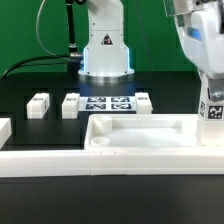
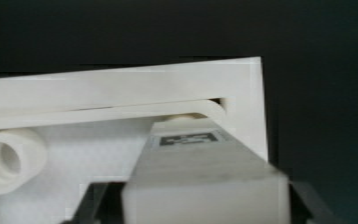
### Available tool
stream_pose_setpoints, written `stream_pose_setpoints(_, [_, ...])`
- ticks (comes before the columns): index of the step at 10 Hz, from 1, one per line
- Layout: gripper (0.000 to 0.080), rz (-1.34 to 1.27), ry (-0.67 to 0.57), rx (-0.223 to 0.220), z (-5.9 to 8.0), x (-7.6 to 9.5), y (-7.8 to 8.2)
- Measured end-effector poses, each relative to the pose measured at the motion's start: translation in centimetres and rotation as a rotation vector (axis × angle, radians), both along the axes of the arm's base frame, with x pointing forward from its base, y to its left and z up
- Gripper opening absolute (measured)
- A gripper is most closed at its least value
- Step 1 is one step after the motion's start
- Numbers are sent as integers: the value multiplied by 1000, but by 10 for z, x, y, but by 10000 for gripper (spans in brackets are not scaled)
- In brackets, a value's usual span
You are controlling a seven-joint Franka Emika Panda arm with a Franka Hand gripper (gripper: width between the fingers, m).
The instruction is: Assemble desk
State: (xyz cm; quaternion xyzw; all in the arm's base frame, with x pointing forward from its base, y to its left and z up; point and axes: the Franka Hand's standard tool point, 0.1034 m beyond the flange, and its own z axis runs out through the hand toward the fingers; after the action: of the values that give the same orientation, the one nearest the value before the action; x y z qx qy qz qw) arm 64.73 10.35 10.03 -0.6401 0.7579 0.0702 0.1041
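Overall, the scene sits on a matte black table (image 1: 30, 85) with a plain green backdrop (image 1: 30, 30) behind it. The arm's white base (image 1: 106, 55), glowing blue at its foot, stands at the back. In front of the base lies the flat marker board (image 1: 108, 104). To the exterior view's left of the board are short, blocky loose legs (image 1: 38, 105) of smooth white plastic.

The desk top (image 1: 150, 128) lies flat on the table in the foreground, toward the exterior view's right. It is a wide white tray with a raised rim and round sockets (image 2: 5, 165) in at least two corners. A long white rail (image 1: 60, 165) runs just in front of it.

The arm comes down from the upper right of the exterior view, with the hand (image 1: 212, 97) pointing downward over the tray's right end. It is clamped on a square white leg (image 1: 214, 110) that bears a black-and-white tag. In the wrist view the dark fingers (image 2: 108, 205) flank this leg (image 2: 202, 165). Its far end sits at the tray's corner, against the inner rim (image 2: 247, 90).
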Motion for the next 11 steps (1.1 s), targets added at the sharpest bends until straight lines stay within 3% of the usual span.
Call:
stream_pose_setpoints(5, [300,-169,29,9,1,2,-1])
stream_pose_setpoints(6, [372,-167,30,9,0,2,-1])
stream_pose_setpoints(7, [554,-166,29,9,0,2,-1])
stream_pose_setpoints(8, [554,-161,26,9,2,3,0])
stream_pose_setpoints(9, [630,-135,1,14,16,6,0])
stream_pose_setpoints(11, [644,-120,-47,32,54,8,-3])
